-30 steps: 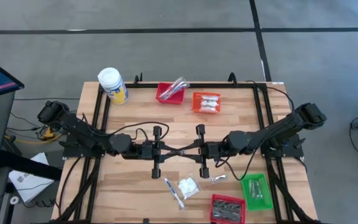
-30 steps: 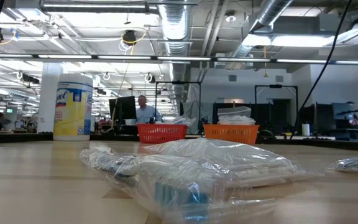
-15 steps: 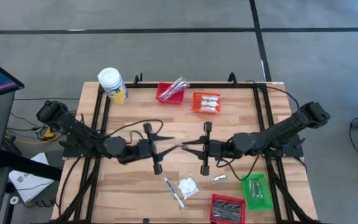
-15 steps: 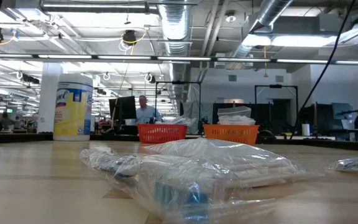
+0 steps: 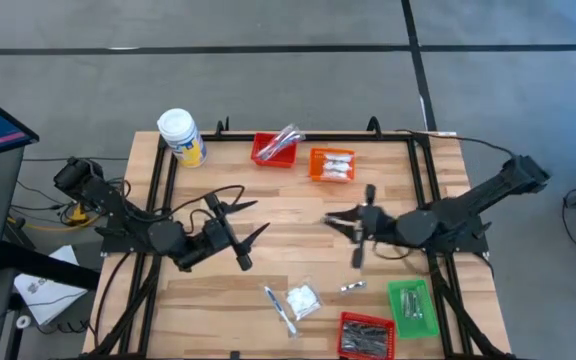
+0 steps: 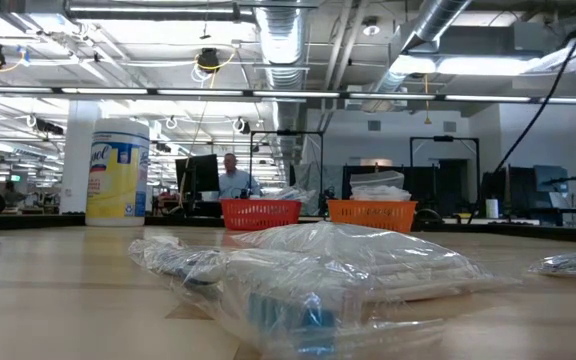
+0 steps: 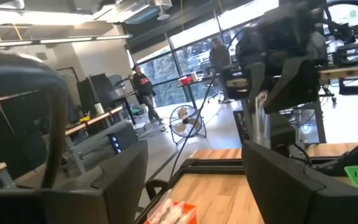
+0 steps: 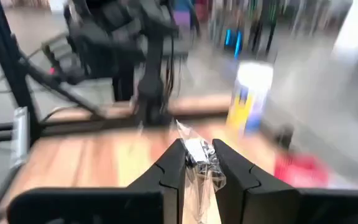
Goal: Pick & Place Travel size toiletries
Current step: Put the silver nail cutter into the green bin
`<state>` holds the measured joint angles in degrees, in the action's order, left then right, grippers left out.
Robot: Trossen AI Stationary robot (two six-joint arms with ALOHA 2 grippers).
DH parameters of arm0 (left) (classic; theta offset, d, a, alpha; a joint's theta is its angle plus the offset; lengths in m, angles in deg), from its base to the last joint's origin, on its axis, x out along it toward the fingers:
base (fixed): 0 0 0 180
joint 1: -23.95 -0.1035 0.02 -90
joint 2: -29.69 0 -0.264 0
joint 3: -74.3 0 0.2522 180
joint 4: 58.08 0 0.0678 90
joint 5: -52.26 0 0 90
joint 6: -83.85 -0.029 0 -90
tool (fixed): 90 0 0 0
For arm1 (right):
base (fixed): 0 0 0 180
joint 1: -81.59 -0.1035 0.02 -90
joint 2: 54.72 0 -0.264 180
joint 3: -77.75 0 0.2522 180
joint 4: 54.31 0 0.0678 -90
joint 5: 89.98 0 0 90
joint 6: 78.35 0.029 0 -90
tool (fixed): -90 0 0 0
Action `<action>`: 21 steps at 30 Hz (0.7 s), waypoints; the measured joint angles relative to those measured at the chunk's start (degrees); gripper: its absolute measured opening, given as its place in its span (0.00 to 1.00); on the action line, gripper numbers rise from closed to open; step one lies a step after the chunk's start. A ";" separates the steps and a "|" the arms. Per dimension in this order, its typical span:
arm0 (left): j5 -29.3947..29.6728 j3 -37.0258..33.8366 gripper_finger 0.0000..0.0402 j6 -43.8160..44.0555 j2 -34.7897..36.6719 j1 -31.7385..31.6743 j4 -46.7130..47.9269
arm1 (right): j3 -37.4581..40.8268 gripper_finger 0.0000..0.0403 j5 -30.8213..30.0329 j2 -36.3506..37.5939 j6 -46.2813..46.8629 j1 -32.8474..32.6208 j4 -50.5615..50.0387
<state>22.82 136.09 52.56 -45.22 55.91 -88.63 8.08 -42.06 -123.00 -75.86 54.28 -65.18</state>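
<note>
My right gripper (image 5: 330,220) hovers above the table's middle right, shut on a small clear-wrapped toiletry packet (image 8: 196,151). Left of centre, my left gripper (image 5: 251,220) also stands above the table, open, with nothing between its wide-spread fingers (image 7: 104,186). More toiletries lie flat on the table near the front edge: a white packet (image 5: 304,298), a slim wrapped stick (image 5: 279,309) and a small silver piece (image 5: 351,287). In the low view these wrapped packets (image 6: 318,270) fill the foreground and neither gripper shows. My right gripper pinches the packet's near end (image 8: 199,158) between its two fingers. The crinkled clear wrap sticks out past the fingertips (image 8: 182,129). The fingers lie roughly level and point toward the table's left side. The packet is lifted clear of the table.
A red basket (image 5: 273,150) and an orange basket (image 5: 331,165) with items stand at the far edge, beside a white-lidded yellow jar (image 5: 181,137). A green basket (image 5: 411,305) and a red basket (image 5: 366,335) sit at the front right. Bare wood lies between the arms.
The two grippers met over the table's middle on the clear packet. My left gripper has opened, let go and drawn back toward the left edge, turning as it went. My right gripper has kept the packet and carried it toward the right edge, also turning.
</note>
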 joint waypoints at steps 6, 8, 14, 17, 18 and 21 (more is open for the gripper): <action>-0.05 0.00 0.62 -0.24 -0.03 -0.80 -0.05 | -7.96 0.12 1.74 6.31 34.95 -2.11 -42.44; -0.05 0.00 0.61 -0.22 -0.03 -0.87 -0.04 | -9.59 0.12 5.74 6.19 45.96 -3.05 -53.98; -0.87 0.00 0.59 0.00 -0.03 -0.87 -0.18 | -10.06 0.12 17.73 2.50 69.62 -7.35 -70.57; -0.93 0.00 0.58 0.02 -0.03 -0.87 -0.24 | -10.05 0.12 22.69 -0.87 78.13 -10.47 -73.91; -0.94 0.00 0.58 0.02 -0.03 -0.87 -0.28 | -10.06 0.12 24.30 -1.86 80.96 -11.76 -74.79; -0.92 0.00 0.58 0.00 -0.03 -0.87 -0.35 | -10.04 0.12 28.97 -4.89 89.97 -15.71 -76.04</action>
<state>21.90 136.09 52.56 -45.25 55.04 -88.98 -1.96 -13.08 -127.89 14.11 38.57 -141.22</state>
